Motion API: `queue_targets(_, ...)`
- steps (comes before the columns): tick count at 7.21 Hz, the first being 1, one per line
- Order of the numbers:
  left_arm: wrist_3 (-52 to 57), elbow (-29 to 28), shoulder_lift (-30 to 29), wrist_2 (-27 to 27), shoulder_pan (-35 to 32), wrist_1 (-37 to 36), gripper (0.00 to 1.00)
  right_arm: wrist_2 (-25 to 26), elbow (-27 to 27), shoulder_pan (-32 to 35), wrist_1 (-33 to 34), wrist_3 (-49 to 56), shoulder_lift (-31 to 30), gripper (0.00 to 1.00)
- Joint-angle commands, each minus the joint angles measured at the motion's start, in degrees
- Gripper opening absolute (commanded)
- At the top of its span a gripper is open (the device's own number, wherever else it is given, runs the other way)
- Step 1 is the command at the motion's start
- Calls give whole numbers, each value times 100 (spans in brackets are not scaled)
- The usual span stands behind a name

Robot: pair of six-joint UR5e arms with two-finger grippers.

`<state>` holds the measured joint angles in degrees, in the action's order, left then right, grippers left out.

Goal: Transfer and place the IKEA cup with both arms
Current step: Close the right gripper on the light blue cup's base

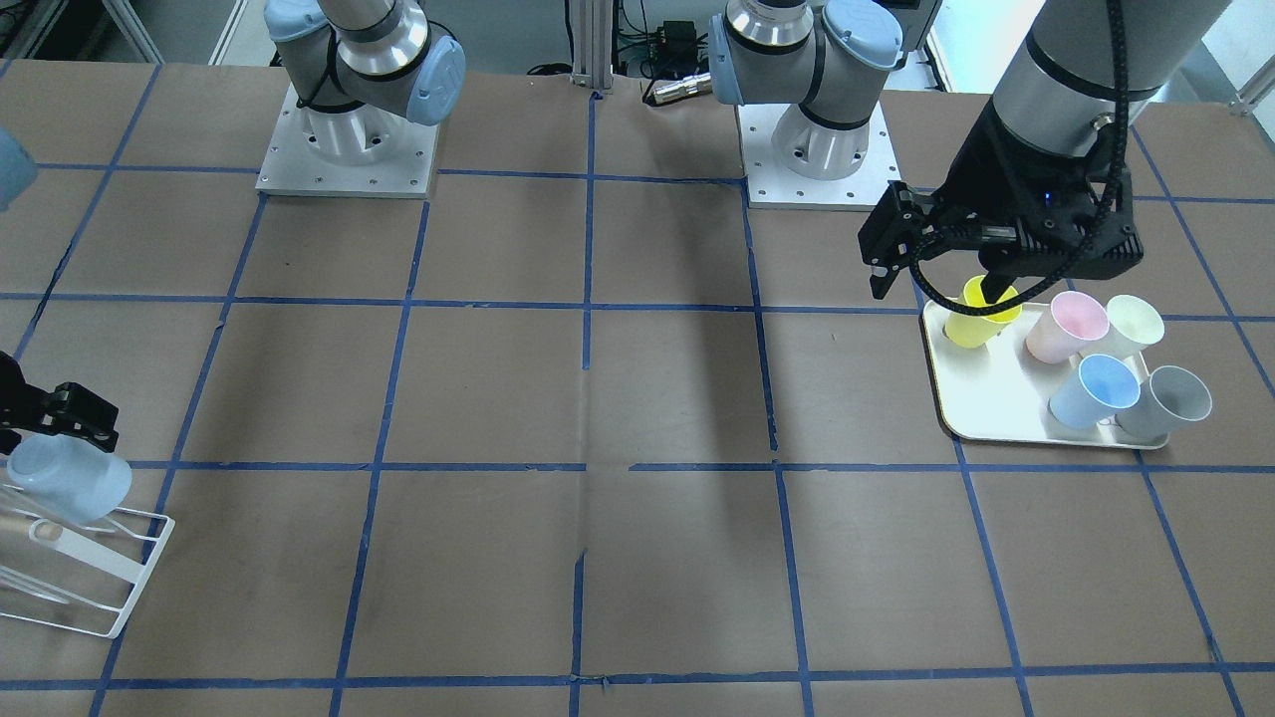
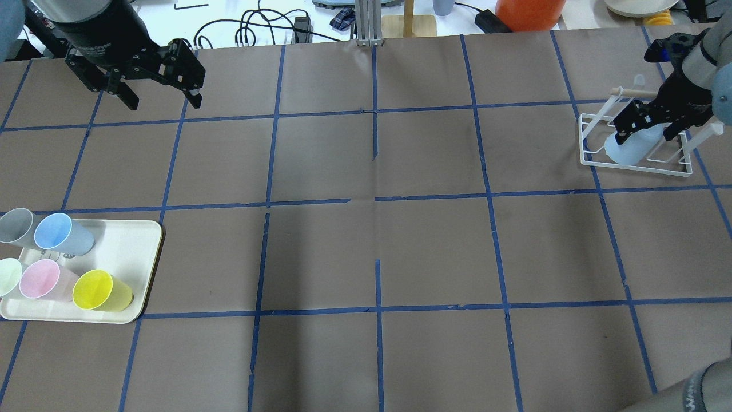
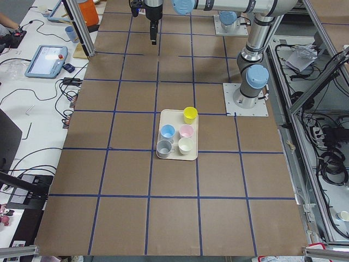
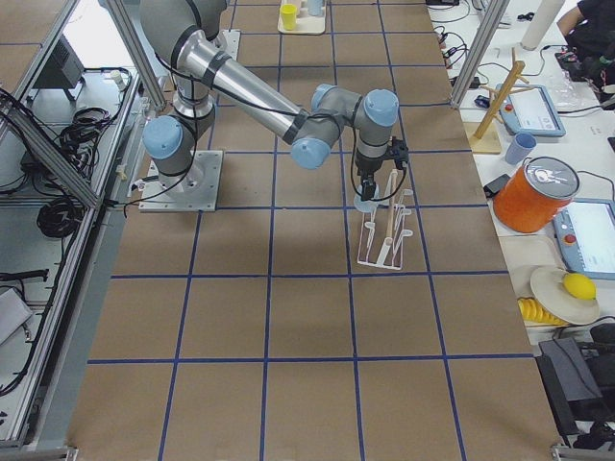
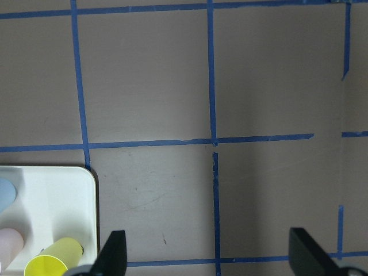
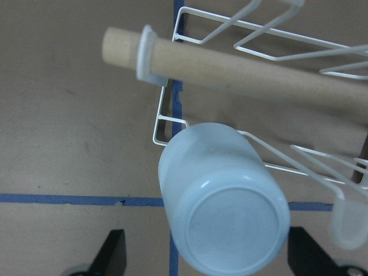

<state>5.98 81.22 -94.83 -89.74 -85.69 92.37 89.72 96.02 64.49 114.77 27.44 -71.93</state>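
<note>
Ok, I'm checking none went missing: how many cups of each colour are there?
Blue: 2, a blue cup on the tray and a pale blue cup at the rack
Grey cup: 1
Pink cup: 1
Yellow cup: 1
Pale green cup: 1
Total: 6 cups

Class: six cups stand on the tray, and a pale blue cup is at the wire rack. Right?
No: the overhead view shows five cups on the tray, not six. A pale blue cup is at the wire rack.
</note>
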Motion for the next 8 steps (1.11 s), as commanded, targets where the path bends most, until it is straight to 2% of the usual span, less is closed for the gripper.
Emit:
queue_targets(1,0,-1,0,0,0,0,100,-8,4,2,385,-37,186,100)
queue_targets(4,0,-1,0,0,0,0,100,-16,-13,20,468,-54,205,100)
queue_targets(8,0,8,0,0,0,0,100,37,-13,20,135,-98,214,100)
